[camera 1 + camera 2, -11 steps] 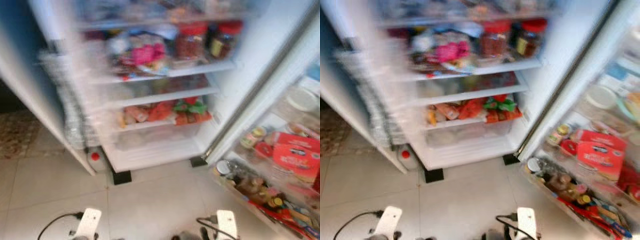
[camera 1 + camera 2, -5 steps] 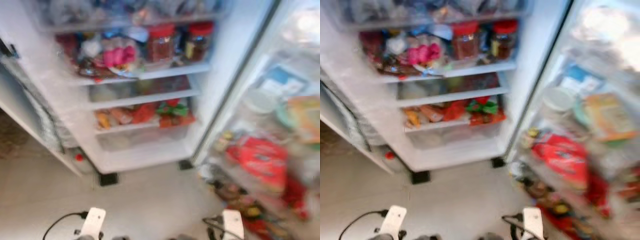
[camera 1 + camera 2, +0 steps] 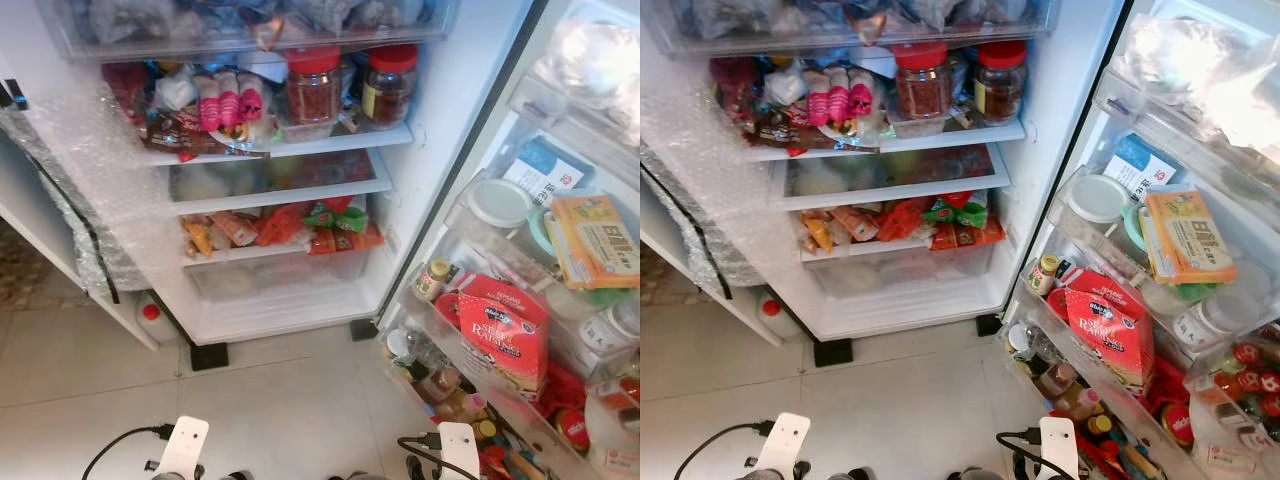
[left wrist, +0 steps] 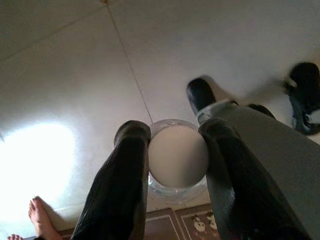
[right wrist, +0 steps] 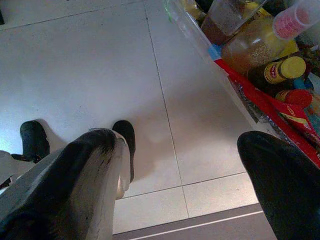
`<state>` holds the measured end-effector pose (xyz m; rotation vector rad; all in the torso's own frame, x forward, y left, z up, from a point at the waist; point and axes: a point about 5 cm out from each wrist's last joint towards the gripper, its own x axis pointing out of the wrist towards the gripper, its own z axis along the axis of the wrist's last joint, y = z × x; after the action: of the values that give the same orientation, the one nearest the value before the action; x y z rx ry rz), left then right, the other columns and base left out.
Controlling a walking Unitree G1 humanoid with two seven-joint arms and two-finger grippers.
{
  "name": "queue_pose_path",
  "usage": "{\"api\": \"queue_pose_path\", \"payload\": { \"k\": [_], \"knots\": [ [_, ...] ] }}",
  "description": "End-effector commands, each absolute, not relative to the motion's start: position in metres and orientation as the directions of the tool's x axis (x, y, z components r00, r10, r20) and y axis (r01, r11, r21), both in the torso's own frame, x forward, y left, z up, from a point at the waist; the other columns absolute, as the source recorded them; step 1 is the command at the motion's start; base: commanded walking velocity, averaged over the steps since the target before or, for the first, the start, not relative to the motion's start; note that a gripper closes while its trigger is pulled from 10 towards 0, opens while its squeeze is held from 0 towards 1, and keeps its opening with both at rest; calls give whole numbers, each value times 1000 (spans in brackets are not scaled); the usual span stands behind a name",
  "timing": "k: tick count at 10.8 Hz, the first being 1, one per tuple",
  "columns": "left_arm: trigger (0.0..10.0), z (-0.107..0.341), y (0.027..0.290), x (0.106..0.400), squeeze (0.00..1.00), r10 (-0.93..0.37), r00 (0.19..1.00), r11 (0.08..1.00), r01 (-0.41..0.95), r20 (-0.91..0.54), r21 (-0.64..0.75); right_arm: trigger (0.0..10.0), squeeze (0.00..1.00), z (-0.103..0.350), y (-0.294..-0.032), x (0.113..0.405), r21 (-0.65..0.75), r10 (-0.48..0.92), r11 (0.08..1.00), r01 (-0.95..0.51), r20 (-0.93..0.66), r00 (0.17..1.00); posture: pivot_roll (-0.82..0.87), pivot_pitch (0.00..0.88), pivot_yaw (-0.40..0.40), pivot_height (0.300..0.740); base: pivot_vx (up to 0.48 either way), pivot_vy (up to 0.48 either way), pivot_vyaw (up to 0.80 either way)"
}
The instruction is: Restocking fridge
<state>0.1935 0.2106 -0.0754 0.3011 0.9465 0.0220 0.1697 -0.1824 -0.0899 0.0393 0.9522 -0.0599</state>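
The fridge [image 3: 430,130] stands open before me. Its shelves hold two red-lidded jars [image 3: 314,85], pink packs [image 3: 235,98] and orange and green packets [image 3: 300,222] above a clear drawer. On the right, the open door's bins [image 3: 1090,340] carry a red bag [image 3: 1110,325], a yellow box [image 3: 1185,235] and a white-lidded tub [image 3: 1095,197]. My left gripper [image 4: 175,136] hangs low over the floor, shut on a round clear container [image 4: 177,160] with a pale top. My right gripper [image 5: 177,142] is open over the tiles beside the lowest door bin, with nothing between its fingers.
Pale floor tiles [image 3: 290,400] lie between me and the fridge. A bubble-wrapped left door [image 3: 70,200] stands open, with a red-capped jug [image 3: 150,318] under it. Sauce bottles [image 5: 260,47] fill the lowest door bin. A person's bare foot [image 4: 37,220] is behind me.
The view has swung to the right and steadied, so the picture is sharp and more of the right door shows. Nothing in the fridge has moved.
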Motion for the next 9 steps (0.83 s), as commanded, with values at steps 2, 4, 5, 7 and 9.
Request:
{"api": "queue_pose_path", "payload": {
  "k": [2,4,5,7,9],
  "knots": [
    [10000,-73,216,191,0,219,658,934,72,-720,350,10000,0,-94,-183,161,5,-34,998,69,-833,552,-152,188,-44,740,0,0,0],
    [10000,-65,215,196,0,245,756,931,-10,-607,364,10000,0,-94,-184,161,3,-35,998,69,-835,550,-153,196,-44,740,0,0,0],
    [10000,-61,213,198,0,227,799,941,-32,-557,337,10000,0,-94,-184,161,3,-35,998,69,-834,550,-150,199,-45,740,0,0,0],
    [10000,-3,219,266,0,152,943,959,-68,-296,276,10000,0,-94,-185,161,2,-35,998,67,-835,550,-148,199,-46,740,0,0,0],
    [10000,35,194,285,0,82,991,969,-55,-103,241,10000,0,-94,-185,161,-1,-36,998,62,-834,550,-147,202,-47,740,0,0,0]
  ]
}}
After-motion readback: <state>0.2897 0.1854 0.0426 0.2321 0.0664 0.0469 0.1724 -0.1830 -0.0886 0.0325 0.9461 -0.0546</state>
